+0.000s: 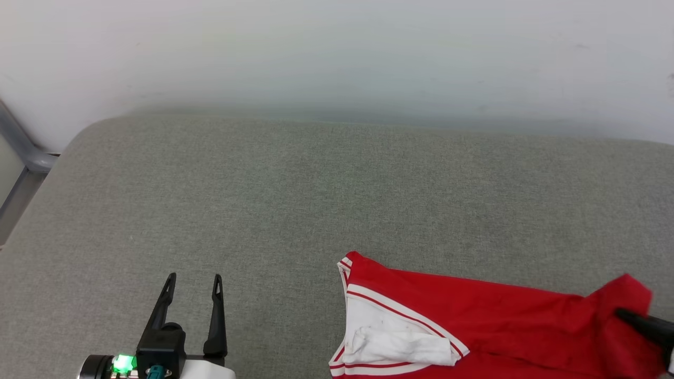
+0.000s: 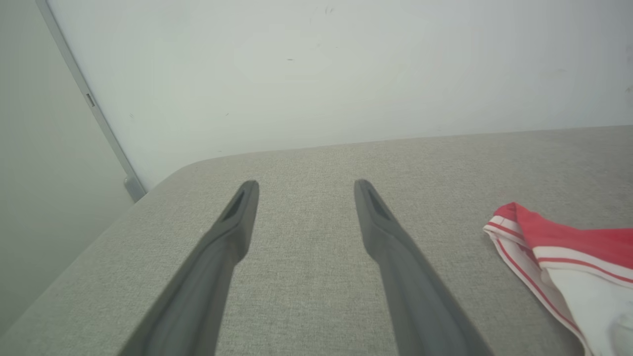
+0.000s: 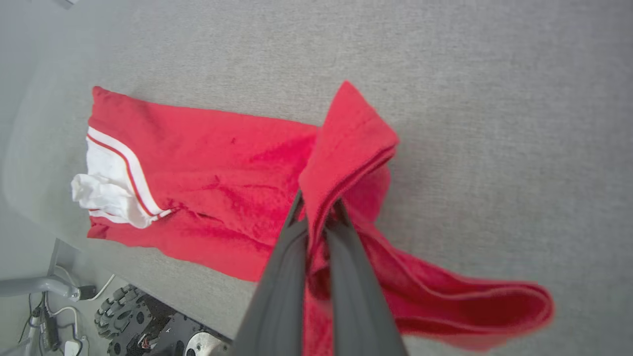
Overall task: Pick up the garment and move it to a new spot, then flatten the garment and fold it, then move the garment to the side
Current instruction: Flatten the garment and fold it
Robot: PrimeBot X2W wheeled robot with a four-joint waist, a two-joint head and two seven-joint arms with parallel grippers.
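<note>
The garment (image 1: 474,316) is a red jersey with a white shoulder panel and striped trim, lying folded at the near right of the grey cushioned surface (image 1: 316,200). My right gripper (image 3: 319,202) is shut on a raised fold of the garment's (image 3: 222,168) red fabric, lifting that end above the surface; its dark finger shows at the head view's right edge (image 1: 640,323). My left gripper (image 1: 194,279) hovers open at the near left, well clear of the garment (image 2: 568,252), with nothing between its fingers (image 2: 242,207).
A pale wall (image 1: 337,52) backs the cushioned surface. A grey metal frame (image 1: 21,152) stands at the far left corner. The robot's wheeled base (image 3: 148,326) shows below the surface's near edge in the right wrist view.
</note>
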